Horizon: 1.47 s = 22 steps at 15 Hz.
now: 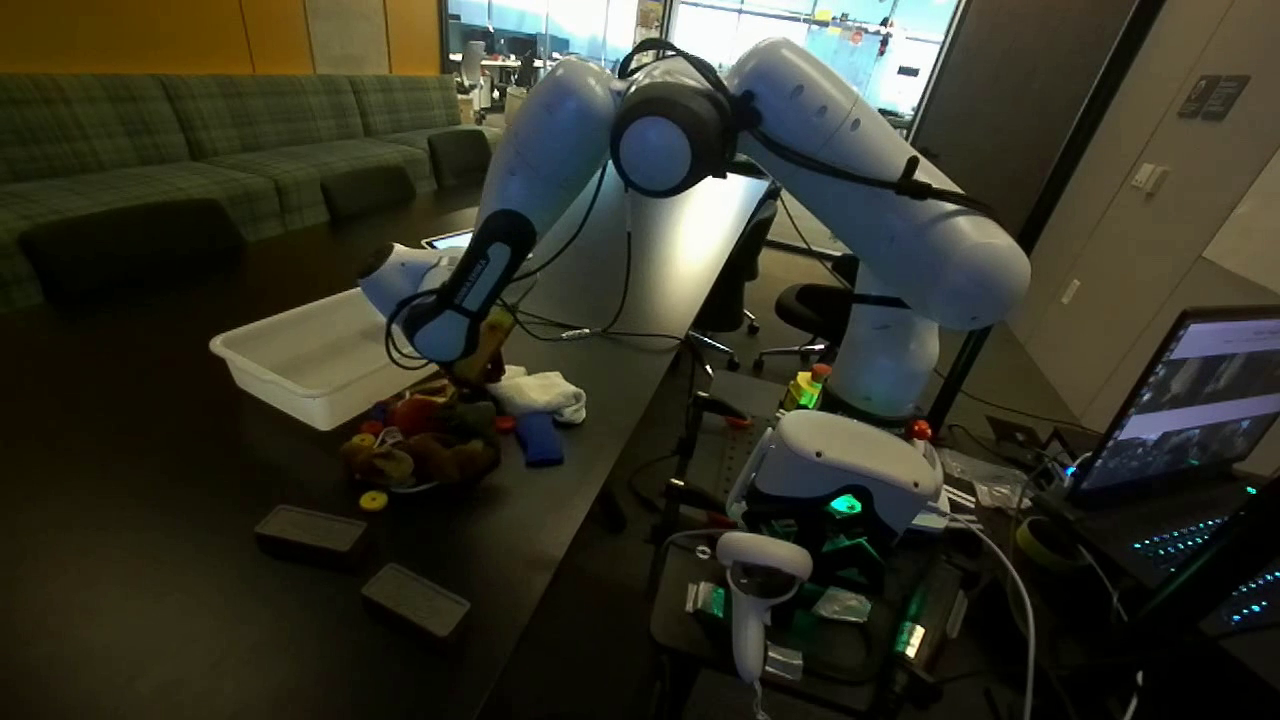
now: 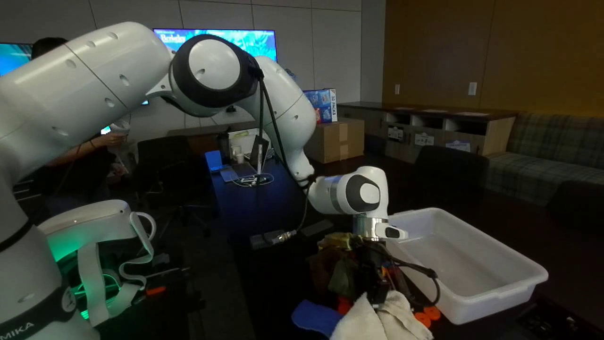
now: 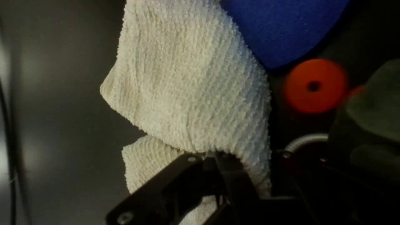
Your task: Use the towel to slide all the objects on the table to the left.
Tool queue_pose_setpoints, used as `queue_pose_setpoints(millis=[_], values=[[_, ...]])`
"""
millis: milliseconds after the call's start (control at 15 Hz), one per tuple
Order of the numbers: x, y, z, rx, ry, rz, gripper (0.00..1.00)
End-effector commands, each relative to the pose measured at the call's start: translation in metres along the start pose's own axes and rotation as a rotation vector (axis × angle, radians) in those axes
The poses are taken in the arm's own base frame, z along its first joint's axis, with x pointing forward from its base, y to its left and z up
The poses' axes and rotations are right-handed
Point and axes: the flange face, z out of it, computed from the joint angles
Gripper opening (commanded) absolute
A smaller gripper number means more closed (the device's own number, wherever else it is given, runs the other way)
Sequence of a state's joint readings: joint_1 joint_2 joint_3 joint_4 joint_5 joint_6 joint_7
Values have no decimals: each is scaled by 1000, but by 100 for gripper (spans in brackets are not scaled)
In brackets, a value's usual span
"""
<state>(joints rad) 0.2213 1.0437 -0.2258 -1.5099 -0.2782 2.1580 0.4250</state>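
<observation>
The cream ribbed towel (image 3: 190, 78) lies bunched on the dark table; it also shows in both exterior views (image 1: 540, 395) (image 2: 361, 323). My gripper (image 3: 215, 154) is shut on a fold of the towel, which peaks at the fingertips (image 2: 377, 297). In an exterior view the fingers are mostly hidden behind the wrist. A blue flat piece (image 3: 287, 31) lies beside the towel, with an orange-red disc (image 3: 315, 86) near it. A pile of soft toys and coloured pieces (image 1: 440, 450) lies next to the gripper. A yellow disc (image 1: 373, 501) lies by the pile.
A large white bin (image 1: 310, 350) (image 2: 472, 269) stands close beside the pile and the wrist. Two dark boxes (image 1: 312, 530) (image 1: 415, 600) sit on the table past the pile. Orange discs (image 2: 427, 315) lie between towel and bin. The table edge (image 1: 590, 500) runs near the towel.
</observation>
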Motion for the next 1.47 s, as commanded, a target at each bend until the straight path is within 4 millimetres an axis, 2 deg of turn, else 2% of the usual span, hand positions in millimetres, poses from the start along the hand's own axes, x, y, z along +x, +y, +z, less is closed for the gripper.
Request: queue_pose_setpoints(millis=[0,600,667,933,1067,1200,1400], values=[[-14,-49,-32,177,-83,13,16],[-43,-166,-100,464,-120,45,16],[-46,-180,-103,485,-115,43,16],[-63,-216,-126,542,-94,-2,16],[-68,-222,-137,569,-66,-15,16],[-68,-219,-151,598,-37,-20,16],[-63,-190,-165,633,23,-39,16]])
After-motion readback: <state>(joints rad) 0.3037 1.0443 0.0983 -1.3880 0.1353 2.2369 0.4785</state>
